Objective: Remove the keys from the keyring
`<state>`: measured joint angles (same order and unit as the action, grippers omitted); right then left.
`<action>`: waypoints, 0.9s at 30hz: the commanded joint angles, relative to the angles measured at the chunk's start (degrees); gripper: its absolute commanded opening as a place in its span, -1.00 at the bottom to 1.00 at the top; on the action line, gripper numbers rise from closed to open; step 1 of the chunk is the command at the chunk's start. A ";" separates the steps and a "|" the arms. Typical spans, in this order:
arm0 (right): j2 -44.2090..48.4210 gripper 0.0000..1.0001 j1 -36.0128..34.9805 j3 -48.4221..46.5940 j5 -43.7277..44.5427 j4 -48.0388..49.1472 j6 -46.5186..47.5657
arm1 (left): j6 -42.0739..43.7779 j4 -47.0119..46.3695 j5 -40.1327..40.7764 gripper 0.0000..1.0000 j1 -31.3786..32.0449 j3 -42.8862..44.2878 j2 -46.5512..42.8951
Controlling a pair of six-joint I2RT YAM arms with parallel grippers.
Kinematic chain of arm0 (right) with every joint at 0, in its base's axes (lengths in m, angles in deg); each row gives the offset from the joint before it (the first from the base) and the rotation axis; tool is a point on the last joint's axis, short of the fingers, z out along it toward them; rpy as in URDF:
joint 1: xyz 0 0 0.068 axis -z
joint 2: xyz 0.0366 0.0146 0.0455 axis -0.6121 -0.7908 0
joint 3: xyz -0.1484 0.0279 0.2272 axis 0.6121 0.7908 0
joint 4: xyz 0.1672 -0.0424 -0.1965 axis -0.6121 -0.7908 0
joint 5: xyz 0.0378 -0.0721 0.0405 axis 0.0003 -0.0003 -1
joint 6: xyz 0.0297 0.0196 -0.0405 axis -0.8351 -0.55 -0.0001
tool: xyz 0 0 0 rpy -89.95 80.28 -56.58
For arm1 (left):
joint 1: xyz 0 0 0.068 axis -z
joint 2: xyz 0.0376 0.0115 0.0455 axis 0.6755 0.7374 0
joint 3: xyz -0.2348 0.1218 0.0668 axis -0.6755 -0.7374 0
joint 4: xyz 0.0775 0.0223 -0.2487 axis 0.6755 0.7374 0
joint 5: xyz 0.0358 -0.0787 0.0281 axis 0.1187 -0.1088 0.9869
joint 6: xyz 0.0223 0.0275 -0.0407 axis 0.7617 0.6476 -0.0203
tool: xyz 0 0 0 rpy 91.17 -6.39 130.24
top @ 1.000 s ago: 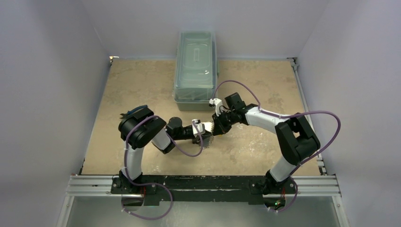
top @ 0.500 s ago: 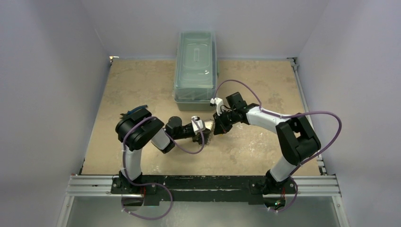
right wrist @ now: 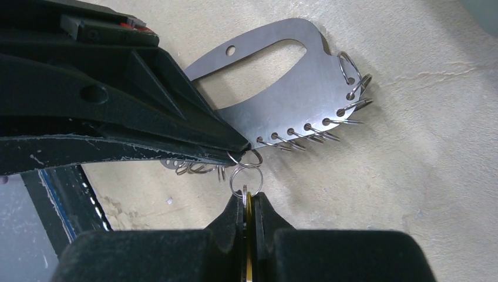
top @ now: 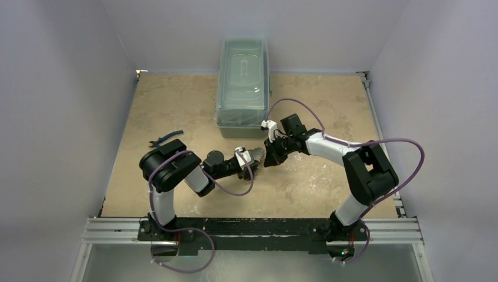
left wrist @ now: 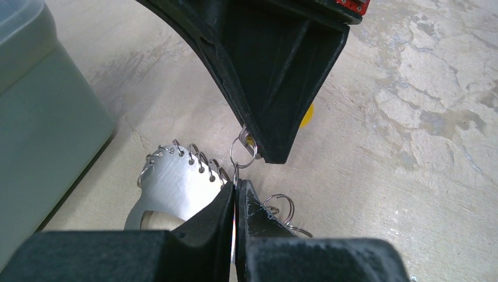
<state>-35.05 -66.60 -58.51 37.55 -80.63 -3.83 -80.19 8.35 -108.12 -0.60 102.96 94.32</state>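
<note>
Just in front of the lidded bin (top: 242, 82), on its near side, my two grippers met tip to tip low over the table (top: 317, 182). The left gripper (left wrist: 235, 197) was squeezed shut on a small wire ring of the keyring (right wrist: 293, 111), as far as I could tell. The right gripper (right wrist: 249, 202) was pinched tight on the yellow key (left wrist: 306, 115). From its own camera I saw only a thin yellow strip between its fingers. A small split ring (right wrist: 245, 178) joined that key to the wire ring in my left gripper.

I judged that the step in hand was getting this key off. To do it well, I would hold the left side firm so the keyring could not twist. I would turn the key slowly, so the split ring wound out of its hole, and not just tug. A hard pull might bend the split ring or let the key slip. Both grips were at the very tips, so there was little to spare.

The keyring was a flat, shiny silver plate with one big oval hole and one small round hole. Little wire rings (right wrist: 329, 126) sat in a row along its curved edge. I could not pick out any other keys. The blue-handled pliers (top: 166, 138) lay left of the bin, well apart from the keyring.
</note>
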 commanded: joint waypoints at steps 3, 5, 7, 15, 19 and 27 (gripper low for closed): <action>1.10 -1.00 0.27 0.58 2.20 0.79 -1.28 | 5.81 -3.64 6.62 -1.00 2.03 -3.22 -1.16; 1.70 -1.00 0.00 0.79 2.46 1.54 -1.21 | 9.68 -4.58 8.65 -1.00 3.52 -3.97 -1.46; 2.05 -1.00 -0.22 1.06 2.84 2.00 -1.43 | 12.14 -6.04 10.93 -1.00 4.78 -4.67 -1.77; 3.54 -1.00 -0.53 2.12 3.24 3.20 -2.35 | 19.53 -7.91 17.40 -1.00 7.15 -6.98 -4.34; 3.91 -1.00 -0.56 2.48 2.56 3.74 -2.65 | 20.55 -7.89 17.88 -1.00 7.21 -7.10 -6.27; 5.91 -1.00 -0.92 2.05 2.26 6.88 -2.83 | 18.96 -7.63 14.35 -1.00 7.21 -7.28 -7.91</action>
<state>-31.57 -67.78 -56.60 37.61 -76.69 -6.67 -61.46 2.99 -92.77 6.78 96.78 88.44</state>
